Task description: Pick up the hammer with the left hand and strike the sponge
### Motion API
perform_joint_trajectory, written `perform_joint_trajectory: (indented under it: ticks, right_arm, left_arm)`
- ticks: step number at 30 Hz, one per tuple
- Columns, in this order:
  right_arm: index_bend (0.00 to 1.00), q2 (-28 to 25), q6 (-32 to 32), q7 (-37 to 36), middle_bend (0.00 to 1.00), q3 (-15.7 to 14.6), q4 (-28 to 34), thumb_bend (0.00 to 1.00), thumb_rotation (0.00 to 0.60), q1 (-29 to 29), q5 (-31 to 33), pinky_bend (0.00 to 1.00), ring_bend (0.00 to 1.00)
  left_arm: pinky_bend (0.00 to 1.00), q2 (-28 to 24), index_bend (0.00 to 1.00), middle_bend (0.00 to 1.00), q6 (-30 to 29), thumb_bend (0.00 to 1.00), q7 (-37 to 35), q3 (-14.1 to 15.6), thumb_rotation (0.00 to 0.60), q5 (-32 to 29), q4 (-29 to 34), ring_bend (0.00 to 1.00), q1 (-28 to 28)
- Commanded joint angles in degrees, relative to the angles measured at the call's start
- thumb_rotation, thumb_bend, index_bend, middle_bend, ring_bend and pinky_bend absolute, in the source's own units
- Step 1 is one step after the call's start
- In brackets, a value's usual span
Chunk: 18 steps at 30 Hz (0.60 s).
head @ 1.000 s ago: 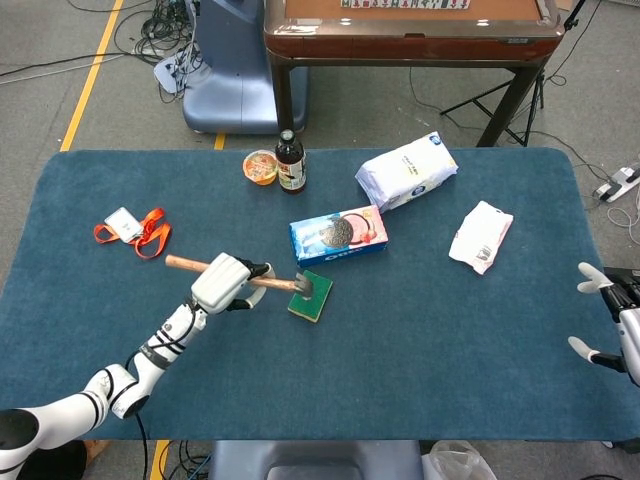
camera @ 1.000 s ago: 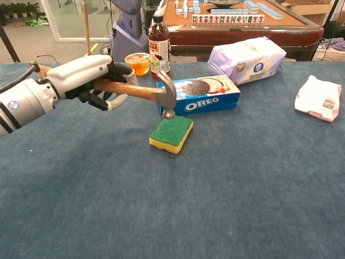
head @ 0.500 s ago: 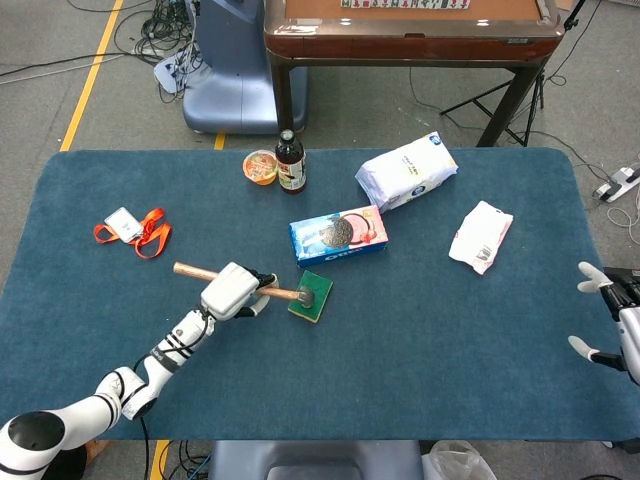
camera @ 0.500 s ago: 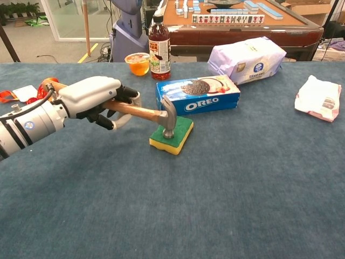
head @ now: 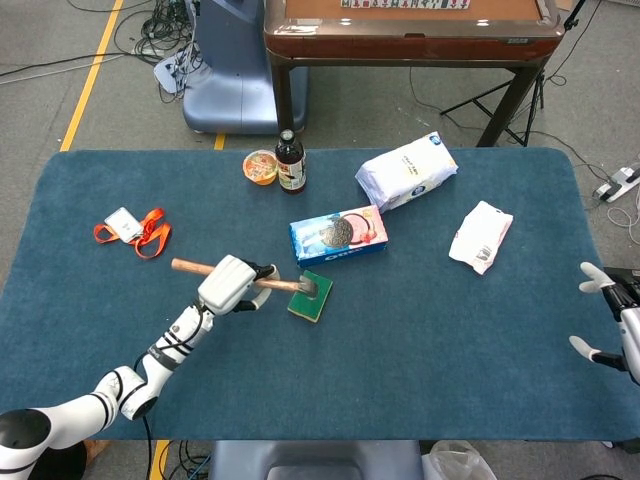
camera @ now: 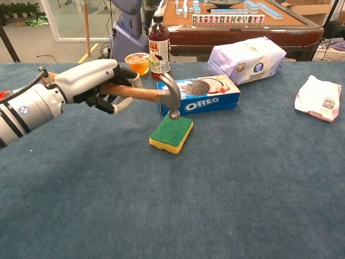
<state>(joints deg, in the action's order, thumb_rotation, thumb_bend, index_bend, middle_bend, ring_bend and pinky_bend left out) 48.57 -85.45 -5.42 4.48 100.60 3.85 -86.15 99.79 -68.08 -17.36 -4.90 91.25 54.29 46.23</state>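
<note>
My left hand holds the hammer, its head just above the sponge to the hand's right. Beyond the sponge lies the cookie box; further back stand the bottle and the cup. The lanyard lies behind and left of the hand. My right hand hangs far off right, beyond the wrapped packet.

I'm working in what is looking like a robotics lab or test room. I'm seeing a grey floor with a yellow tape line running across it, loose cables lying about, and a blue machine base standing behind my blue felt-covered surface. A mahjong table is sitting beyond it.
</note>
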Motion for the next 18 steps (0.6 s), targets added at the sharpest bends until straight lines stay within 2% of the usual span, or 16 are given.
perform_joint_trajectory:
  ticks: [1,6,9,18]
  right_arm:
    - [0.16,-0.06,-0.03,-0.02,0.34,-0.04,0.02,0.10,0.600,-0.11,0.14,0.20,0.18]
    - [0.16,-0.10,-0.10,-0.11,0.34,-0.06,0.00,0.10,0.600,-0.29,0.35,0.20,0.18]
    - [0.16,-0.09,-0.15,-0.15,0.34,-0.05,-0.05,0.10,0.600,-0.35,0.39,0.20,0.18]
    - [0.16,0.16,0.06,-0.37,0.34,0.10,-0.28,0.10,0.600,-0.18,0.44,0.20,0.18]
  left_arm:
    - [0.96,0.91,0.75,0.81,2.01,0.52,0.88,0.75,0.600,-0.53,-0.74,0.71,0.22]
    - [0.96,2.73,0.75,0.81,4.29,0.52,1.44,1.83,0.600,-0.63,-3.44,0.70,0.48]
    - [0.96,2.90,0.75,0.81,3.73,0.52,1.11,1.82,0.600,-0.42,-3.94,0.70,0.43]
    - [0.96,-2.21,0.75,0.81,-0.80,0.52,-1.10,-1.55,0.600,-2.24,1.96,0.70,-1.01]
